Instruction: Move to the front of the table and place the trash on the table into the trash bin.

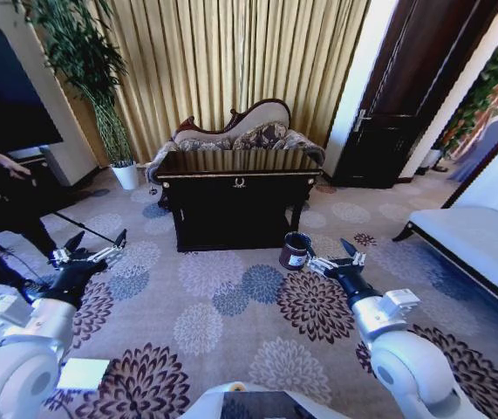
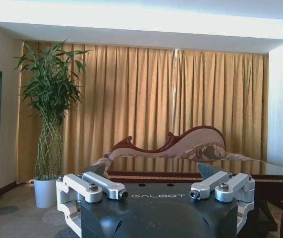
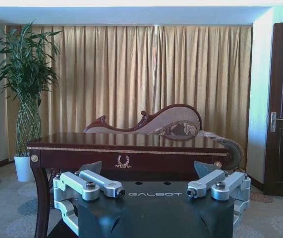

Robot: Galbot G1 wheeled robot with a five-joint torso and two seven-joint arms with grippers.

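The table is dark and glossy with gold trim, and stands across the patterned carpet ahead of me; it is also seen in the right wrist view and the left wrist view. Its top reflects the curtains, and no trash can be seen on it. The trash bin, a small dark bucket with a white label, sits on the carpet by the table's front right leg. My left gripper hangs open over the carpet, left of the table. Just right of the bin, my right gripper is open and holds nothing.
A curved chaise sofa stands behind the table against gold curtains. A bamboo plant in a white pot is at the back left, a dark door at the back right, and a white bench along the right.
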